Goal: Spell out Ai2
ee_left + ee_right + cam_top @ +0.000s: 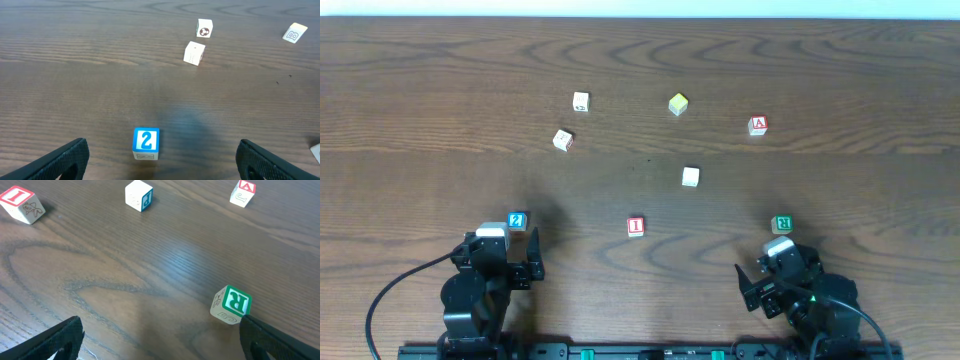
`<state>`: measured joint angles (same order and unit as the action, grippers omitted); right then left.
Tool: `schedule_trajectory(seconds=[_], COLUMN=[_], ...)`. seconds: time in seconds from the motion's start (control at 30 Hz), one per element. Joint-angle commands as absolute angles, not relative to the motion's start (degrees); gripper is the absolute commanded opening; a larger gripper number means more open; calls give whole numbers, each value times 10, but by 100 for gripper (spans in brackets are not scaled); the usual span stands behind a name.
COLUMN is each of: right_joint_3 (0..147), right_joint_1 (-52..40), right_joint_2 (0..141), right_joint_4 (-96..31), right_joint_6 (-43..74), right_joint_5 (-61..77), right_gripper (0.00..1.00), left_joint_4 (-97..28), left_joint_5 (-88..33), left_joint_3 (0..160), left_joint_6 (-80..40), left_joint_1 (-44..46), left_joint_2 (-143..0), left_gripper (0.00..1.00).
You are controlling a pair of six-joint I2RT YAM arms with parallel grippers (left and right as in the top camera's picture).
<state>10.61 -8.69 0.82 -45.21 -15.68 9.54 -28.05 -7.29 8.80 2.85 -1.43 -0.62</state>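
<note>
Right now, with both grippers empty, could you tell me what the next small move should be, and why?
I would probably ease the left gripper forward and down around the 2 block. Its jaws stand open, and the block sits just ahead, roughly centred between them, with nothing crowding it. The A block lies farther from both arms, so the 2 looks the easier first pick.

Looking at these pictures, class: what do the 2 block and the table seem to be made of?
2 block: likely painted wood; pale sides, blue printed face, crisp cube edges. Table: wood or wood-look laminate, undecidable; dark grain lines with a soft sheen.
</note>
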Motion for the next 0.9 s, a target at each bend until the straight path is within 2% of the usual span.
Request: schedule_trajectory(seconds=[0.0, 0.17, 0.3, 0.53, 0.63, 0.83, 0.87], right_joint_3=[101, 101, 101, 101, 101, 101, 101], right_joint_1=[-82, -82, -82, -82, -82, -82, -82], right_joint_2=[3, 3, 3, 3, 3, 3, 3], right_joint_4=[-452, -451, -434, -298, -235, -182, -181], right_joint_6=[-163, -163, -163, -148, -38, 401, 434], right_joint_5=[96, 97, 153, 399, 438, 433, 426], right_gripper=[99, 99, 99, 99, 99, 99, 99], left_joint_4=[-279, -279, -279, -279, -279, -279, -279], left_joint_5=[-73, -73, -73, -73, -73, -73, -73], left_joint_3=[78, 78, 78, 78, 78, 78, 78], left_joint_6=[26, 26, 26, 26, 26, 26, 26], left_joint_1=[-15, -15, -15, -15, -15, -15, -15], left_joint_2=[-3, -3, -3, -3, -3, -3, -3], left_gripper=[95, 95, 95, 95, 95, 96, 95])
